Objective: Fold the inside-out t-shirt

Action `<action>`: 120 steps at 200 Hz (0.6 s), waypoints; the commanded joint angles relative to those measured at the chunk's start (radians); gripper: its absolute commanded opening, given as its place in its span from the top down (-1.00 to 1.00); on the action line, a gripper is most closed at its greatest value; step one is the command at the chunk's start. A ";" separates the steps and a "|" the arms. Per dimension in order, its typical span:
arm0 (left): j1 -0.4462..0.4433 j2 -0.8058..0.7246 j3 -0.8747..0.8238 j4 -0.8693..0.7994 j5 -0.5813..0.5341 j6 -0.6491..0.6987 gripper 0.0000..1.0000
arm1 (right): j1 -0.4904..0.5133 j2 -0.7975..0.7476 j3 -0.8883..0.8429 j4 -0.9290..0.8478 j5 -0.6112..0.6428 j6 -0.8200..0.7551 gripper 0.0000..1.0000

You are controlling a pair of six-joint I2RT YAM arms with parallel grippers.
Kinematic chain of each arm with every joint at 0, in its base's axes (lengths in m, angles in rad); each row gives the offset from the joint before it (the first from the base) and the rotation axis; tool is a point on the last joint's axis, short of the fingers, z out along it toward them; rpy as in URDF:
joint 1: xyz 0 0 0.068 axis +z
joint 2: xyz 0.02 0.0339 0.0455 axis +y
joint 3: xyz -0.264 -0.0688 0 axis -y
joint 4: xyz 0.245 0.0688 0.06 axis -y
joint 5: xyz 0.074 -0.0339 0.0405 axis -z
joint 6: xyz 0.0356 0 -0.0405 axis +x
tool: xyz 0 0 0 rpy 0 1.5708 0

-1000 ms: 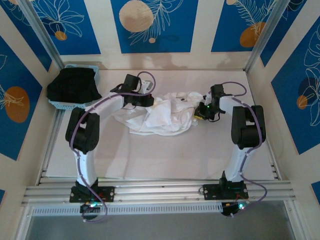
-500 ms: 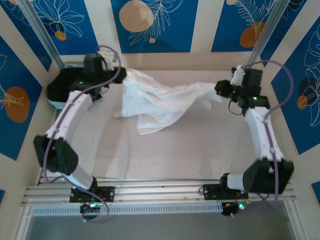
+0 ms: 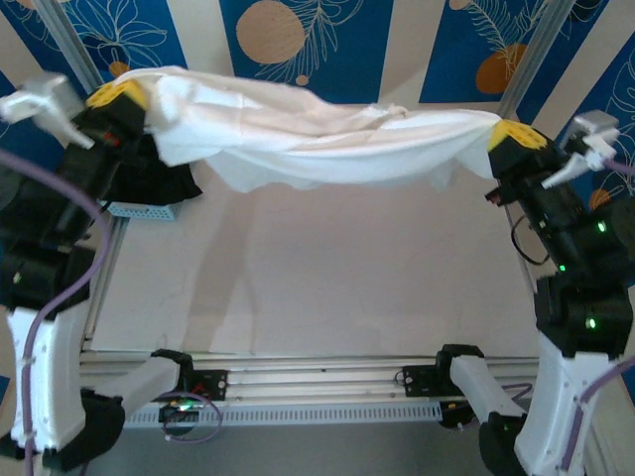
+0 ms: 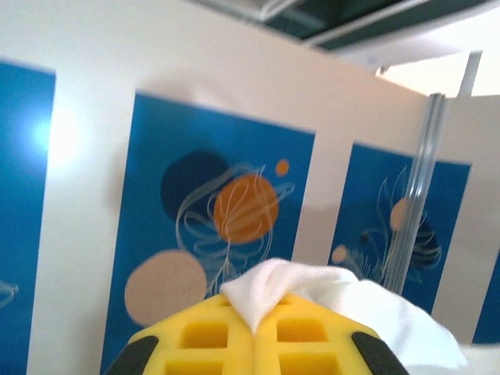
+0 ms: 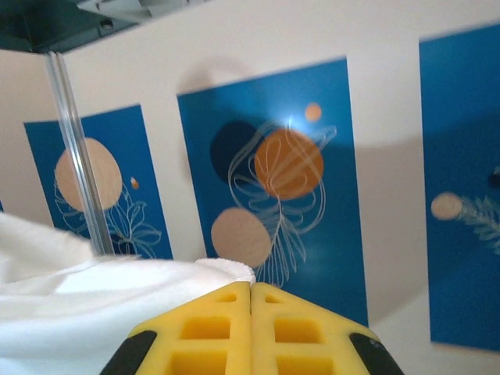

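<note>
The white inside-out t-shirt [image 3: 317, 139] hangs stretched in the air across the back of the cell, sagging in the middle above the table. My left gripper [image 3: 119, 96] is raised high at the far left, shut on one end of the t-shirt [image 4: 269, 293], with a fold of cloth poking out between the yellow fingers [image 4: 203, 336]. Raised at the far right, my right gripper [image 3: 511, 134] is shut on the other end of the t-shirt [image 5: 117, 301], its yellow fingers [image 5: 293, 332] pressed together.
A black garment [image 3: 149, 174] lies in a light blue basket [image 3: 144, 210] at the back left, under the left gripper. The white table [image 3: 317, 278] spreads below the hanging cloth. Blue patterned walls [image 3: 308, 50] enclose the cell, with metal posts at the corners.
Both arms have lifted from the table and spread far apart. The t-shirt went from a crumpled heap on the table to hanging taut in the air between them.
</note>
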 commanded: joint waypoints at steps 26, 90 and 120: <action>-0.004 0.021 -0.154 0.045 0.018 -0.033 1.00 | 0.002 -0.056 -0.118 0.177 0.003 -0.047 1.00; -0.002 0.530 -0.350 0.259 -0.115 -0.086 0.82 | 0.114 0.409 -0.363 0.450 0.184 -0.107 1.00; 0.012 0.870 -0.210 0.146 -0.157 -0.097 0.08 | 0.147 0.879 -0.130 0.278 0.320 -0.142 0.30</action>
